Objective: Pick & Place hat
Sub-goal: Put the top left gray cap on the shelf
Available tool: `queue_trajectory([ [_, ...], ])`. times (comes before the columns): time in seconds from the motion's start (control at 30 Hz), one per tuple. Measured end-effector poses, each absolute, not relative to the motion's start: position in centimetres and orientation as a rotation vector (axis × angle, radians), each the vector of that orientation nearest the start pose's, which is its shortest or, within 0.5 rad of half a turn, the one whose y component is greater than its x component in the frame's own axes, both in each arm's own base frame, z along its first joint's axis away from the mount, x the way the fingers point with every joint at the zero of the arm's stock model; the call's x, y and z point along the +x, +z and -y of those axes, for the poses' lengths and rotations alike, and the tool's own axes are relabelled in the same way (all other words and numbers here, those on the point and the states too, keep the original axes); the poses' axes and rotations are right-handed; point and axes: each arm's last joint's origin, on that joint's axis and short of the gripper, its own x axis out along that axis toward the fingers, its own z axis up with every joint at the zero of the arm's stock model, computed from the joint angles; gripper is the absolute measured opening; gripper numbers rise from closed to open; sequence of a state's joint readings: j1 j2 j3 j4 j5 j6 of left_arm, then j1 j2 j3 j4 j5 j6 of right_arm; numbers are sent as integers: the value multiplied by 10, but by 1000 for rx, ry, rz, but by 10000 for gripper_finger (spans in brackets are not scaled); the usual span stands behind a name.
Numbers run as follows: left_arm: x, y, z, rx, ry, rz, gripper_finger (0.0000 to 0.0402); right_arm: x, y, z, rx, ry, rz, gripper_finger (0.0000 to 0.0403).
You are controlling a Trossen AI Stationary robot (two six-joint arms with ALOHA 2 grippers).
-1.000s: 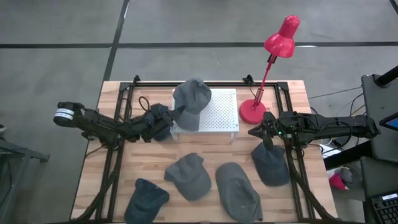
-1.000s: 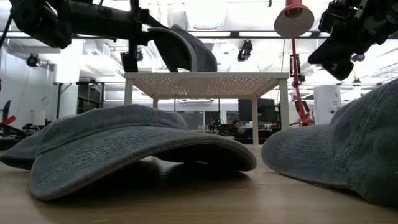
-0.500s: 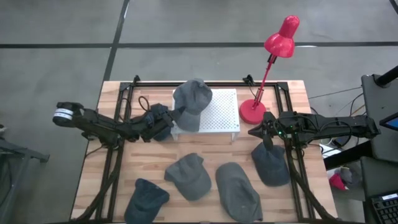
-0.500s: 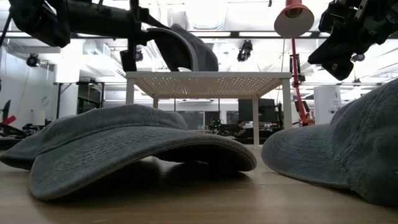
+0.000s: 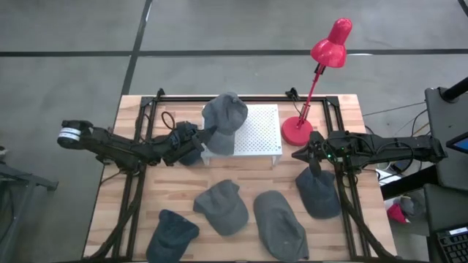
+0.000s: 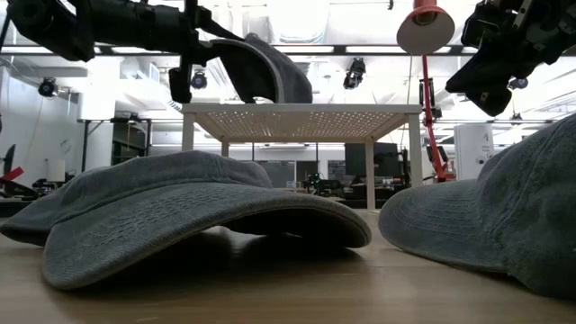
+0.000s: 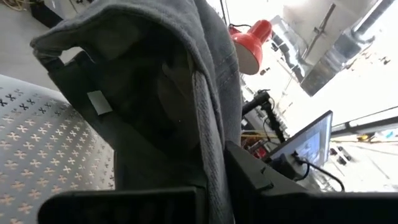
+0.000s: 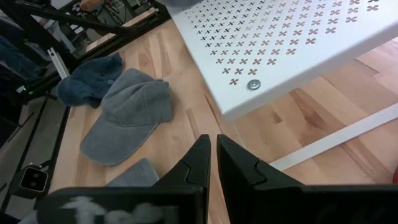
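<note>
While the left gripper (image 5: pixel 199 139) pinches the gray cap (image 5: pixel 225 118) over the white stand (image 5: pixel 259 131), let go gently; the right gripper (image 5: pixel 313 155) waits closed.

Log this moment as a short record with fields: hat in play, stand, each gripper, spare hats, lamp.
hat in play: grey hat on the white perforated stand, brim pinched
left gripper: at the stand's left edge, jaws on the hat brim
right gripper: jaws shut, empty, above the rightmost hat
spare hats: five on the wooden table
red lamp: at the stand's right side
</note>
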State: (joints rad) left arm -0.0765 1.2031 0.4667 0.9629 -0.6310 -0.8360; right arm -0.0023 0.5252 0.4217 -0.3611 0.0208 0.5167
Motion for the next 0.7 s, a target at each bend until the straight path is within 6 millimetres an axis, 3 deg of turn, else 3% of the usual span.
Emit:
queue_trajectory([
  [0.7, 219, 249, 0, -795, 496, 219, 35, 128, 227, 1, 545, -152, -445, 27],
])
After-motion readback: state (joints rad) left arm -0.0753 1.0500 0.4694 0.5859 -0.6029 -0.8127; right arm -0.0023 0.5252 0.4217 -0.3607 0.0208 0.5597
